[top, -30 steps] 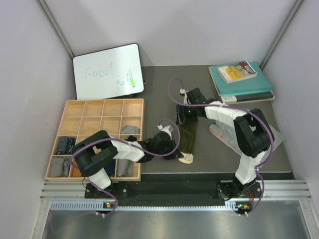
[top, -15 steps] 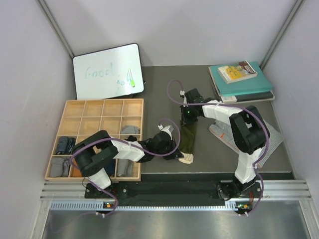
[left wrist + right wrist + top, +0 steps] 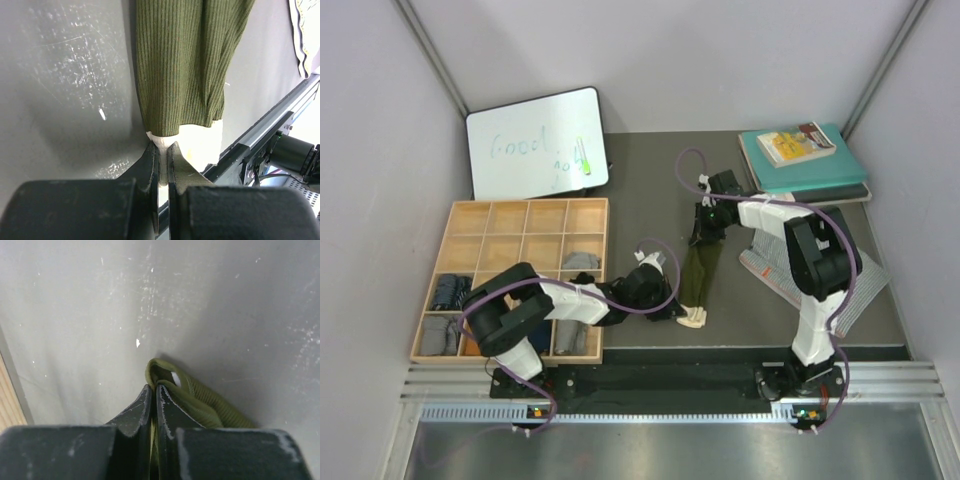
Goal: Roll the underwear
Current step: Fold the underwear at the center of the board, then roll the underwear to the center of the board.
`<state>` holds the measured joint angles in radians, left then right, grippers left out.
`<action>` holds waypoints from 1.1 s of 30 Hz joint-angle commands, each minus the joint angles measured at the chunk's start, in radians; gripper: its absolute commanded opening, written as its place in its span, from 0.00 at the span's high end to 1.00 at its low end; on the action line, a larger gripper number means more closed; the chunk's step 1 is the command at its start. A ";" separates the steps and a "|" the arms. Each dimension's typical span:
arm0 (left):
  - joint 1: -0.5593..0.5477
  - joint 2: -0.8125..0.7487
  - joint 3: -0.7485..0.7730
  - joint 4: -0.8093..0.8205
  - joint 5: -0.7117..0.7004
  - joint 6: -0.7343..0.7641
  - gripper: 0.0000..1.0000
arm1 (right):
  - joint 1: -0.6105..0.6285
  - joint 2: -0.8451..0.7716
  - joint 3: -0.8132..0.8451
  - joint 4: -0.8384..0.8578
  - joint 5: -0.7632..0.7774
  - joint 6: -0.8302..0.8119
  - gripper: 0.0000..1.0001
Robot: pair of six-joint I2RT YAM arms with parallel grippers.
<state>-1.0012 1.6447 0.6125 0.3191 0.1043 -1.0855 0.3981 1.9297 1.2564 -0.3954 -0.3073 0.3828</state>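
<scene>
Two tools, both closed down to a sliver on the same garment.

1. Left tool [image 3: 162,150] [image 3: 667,298]: jaws pinched narrow on the left near corner of the cream waistband [image 3: 200,142], low over the counter [image 3: 640,180].
2. Right tool [image 3: 154,390] [image 3: 706,224]: jaws nearly together, gripping a bunched fold at the far end of the cloth.
3. Olive green underwear [image 3: 698,275] [image 3: 180,60] [image 3: 195,400]: ribbed and folded into a narrow strip. It runs near to far at the middle of the counter, stretched between the two tools, waistband end nearest the counter's near edge.
4. Grey-and-white patterned underwear [image 3: 861,288]: spread flat to the right, partly under the right arm.
5. Wooden tray [image 3: 528,202]: divided into compartments, on the left. Small bundles of cloth sit in several of its near compartments; what they are cannot be told.
6. Whiteboard [image 3: 535,140]: far left, propped at the wall.
7. Teal books [image 3: 820,165]: stacked at the far right corner.
</scene>
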 commanded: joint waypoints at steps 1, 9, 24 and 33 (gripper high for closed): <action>-0.005 0.016 -0.002 -0.186 -0.034 0.029 1.00 | -0.025 0.008 0.009 0.122 -0.052 -0.004 0.92; 0.041 0.027 0.000 -0.152 0.040 0.067 1.00 | -0.025 -0.251 -0.043 0.043 -0.007 -0.045 0.34; 0.176 0.026 0.113 -0.420 0.347 0.223 1.00 | 0.399 -0.971 -0.705 0.375 0.266 -0.205 0.26; 0.222 0.087 0.181 -0.554 0.472 0.289 1.00 | 0.702 -0.930 -0.776 0.480 0.353 -0.288 0.25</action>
<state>-0.7986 1.6985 0.7860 -0.0929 0.4973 -0.8513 1.0157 0.9707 0.4885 -0.0399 -0.0204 0.1539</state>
